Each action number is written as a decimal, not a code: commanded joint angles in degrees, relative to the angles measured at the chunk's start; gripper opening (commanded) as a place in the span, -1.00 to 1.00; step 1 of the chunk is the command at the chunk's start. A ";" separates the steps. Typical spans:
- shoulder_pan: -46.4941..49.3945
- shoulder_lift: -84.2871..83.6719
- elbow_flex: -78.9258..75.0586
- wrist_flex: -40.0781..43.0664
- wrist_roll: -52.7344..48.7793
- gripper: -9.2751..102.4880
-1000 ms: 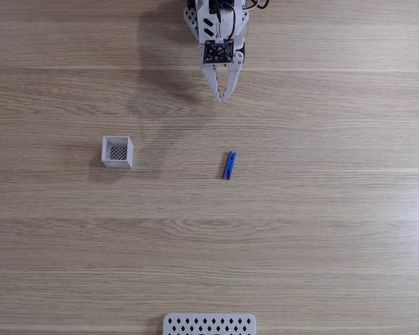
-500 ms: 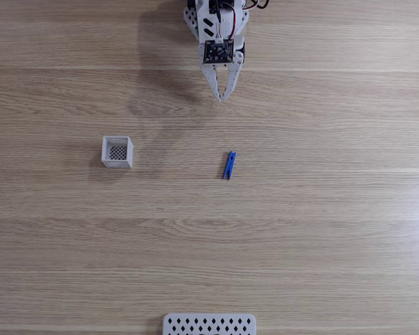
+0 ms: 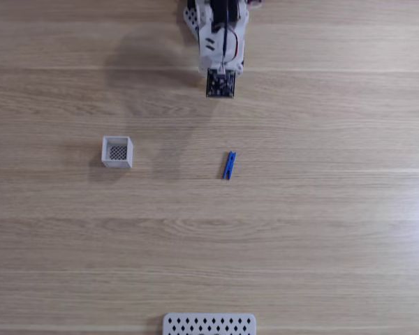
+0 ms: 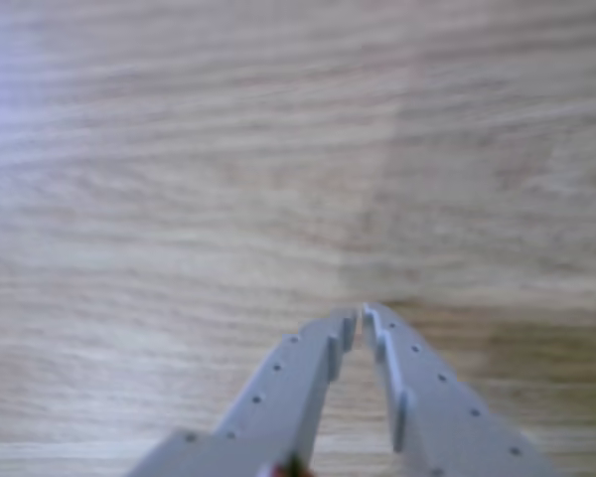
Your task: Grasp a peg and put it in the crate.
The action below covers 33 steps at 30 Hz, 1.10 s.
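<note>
In the fixed view the blue peg (image 3: 228, 165) lies flat on the wooden table near the middle, pointing almost straight up and down the picture. The white crate (image 3: 117, 152) with its dark mesh bottom stands to the peg's left, with nothing inside. My arm (image 3: 221, 42) is at the top edge, well above the peg in the picture, and its black wrist module (image 3: 220, 84) covers the fingers. In the other view my gripper (image 4: 360, 316) is shut, its grey fingertips nearly touching over bare wood with nothing between them.
A wide white panel with diamond-shaped holes (image 3: 209, 324) lies at the bottom edge of the fixed view. Bare wooden table (image 3: 321, 230) surrounds the peg and the crate.
The wrist has tipped, so the two fingers that pointed down the fixed view are now hidden under the black module. Peg and crate have not moved.
</note>
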<state>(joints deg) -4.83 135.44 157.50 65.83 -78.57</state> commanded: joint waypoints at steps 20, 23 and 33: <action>-4.04 -48.25 -61.44 0.35 9.40 -0.51; -2.20 -51.68 -65.65 0.88 9.05 -0.53; 1.67 -56.25 -67.68 1.23 8.61 -0.53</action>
<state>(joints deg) -4.57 77.61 95.27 66.71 -69.43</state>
